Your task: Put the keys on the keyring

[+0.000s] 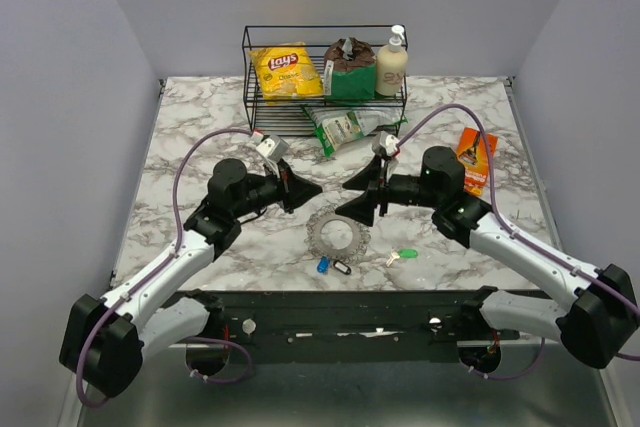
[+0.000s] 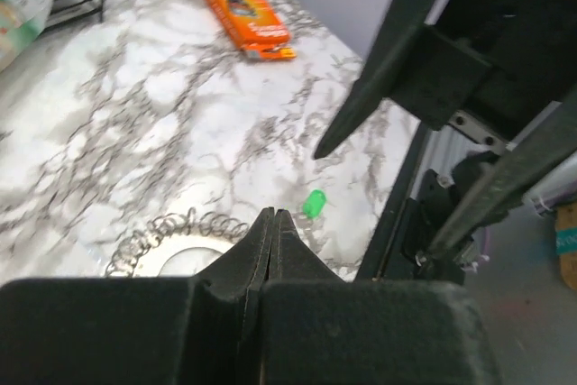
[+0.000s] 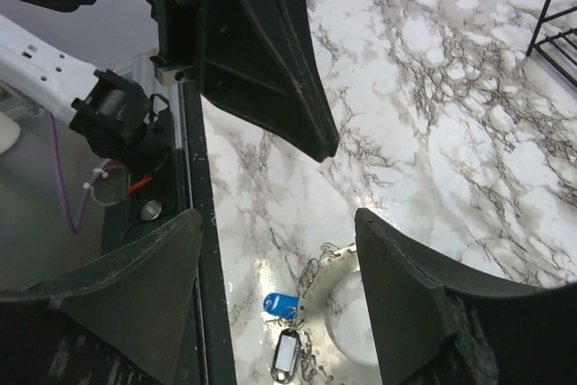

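Collision worries me: my left gripper (image 1: 316, 188), pinched shut on nothing, and my right gripper (image 1: 347, 199), spread wide, hover nearly tip to tip above the keyring (image 1: 335, 237). A clumsy descent could scatter the blue key (image 1: 323, 264) and green key (image 1: 405, 255) lying beside it.

Keyring (image 1: 337, 236) lying flat, keys (image 1: 323, 265) near it

Bright, even light; glare on the table (image 2: 194, 200), foregrounds blurred.
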`<state>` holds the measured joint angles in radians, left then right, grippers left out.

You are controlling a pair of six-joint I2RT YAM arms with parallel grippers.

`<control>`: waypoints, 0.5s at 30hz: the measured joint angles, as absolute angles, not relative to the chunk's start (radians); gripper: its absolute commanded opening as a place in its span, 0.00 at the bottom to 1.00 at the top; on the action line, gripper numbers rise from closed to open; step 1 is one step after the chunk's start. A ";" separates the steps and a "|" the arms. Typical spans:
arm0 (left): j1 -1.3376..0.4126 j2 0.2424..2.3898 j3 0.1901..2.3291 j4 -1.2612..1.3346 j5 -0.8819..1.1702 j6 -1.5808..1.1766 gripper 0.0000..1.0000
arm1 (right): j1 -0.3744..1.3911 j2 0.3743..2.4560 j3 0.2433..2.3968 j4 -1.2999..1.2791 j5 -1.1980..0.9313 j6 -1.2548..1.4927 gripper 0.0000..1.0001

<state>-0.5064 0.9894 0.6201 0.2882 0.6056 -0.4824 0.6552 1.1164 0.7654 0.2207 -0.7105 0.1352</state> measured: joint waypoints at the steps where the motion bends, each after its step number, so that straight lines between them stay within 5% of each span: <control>1: -0.506 0.994 0.614 0.277 0.578 -0.482 0.06 | 0.655 1.122 0.766 0.215 -0.705 0.130 0.81; 7: -0.502 1.045 0.580 0.189 0.422 -0.497 0.39 | 0.658 1.244 0.803 0.136 -0.653 0.120 0.81; 15: -0.428 1.094 0.527 0.160 0.351 -0.540 0.54 | 0.697 1.442 0.913 0.026 -0.530 0.135 0.79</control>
<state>-0.4282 1.0939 0.5266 0.1600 0.3508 -0.5396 0.6971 1.4418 0.9127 0.0261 -0.5304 0.1349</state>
